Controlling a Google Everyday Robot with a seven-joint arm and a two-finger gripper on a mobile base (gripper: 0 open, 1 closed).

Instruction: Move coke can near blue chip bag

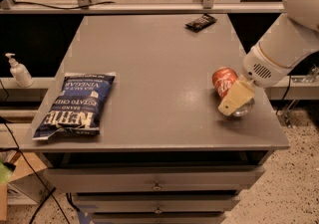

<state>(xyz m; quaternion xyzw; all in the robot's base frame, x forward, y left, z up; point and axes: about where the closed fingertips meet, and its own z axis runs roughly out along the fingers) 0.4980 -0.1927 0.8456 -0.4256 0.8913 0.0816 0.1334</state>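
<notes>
On the grey table (pixel 159 68), coke can (pixel 225 79) lies pointing front-right under the gripper (pixel 235 102), grip unclear.

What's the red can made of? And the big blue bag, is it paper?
The coke can looks like thin metal, probably aluminium: glossy red paint, shiny silver end. The blue chip bag seems plastic film, not paper: crinkly, with glints. The gripper is at the can, near the edge of the table.
</notes>
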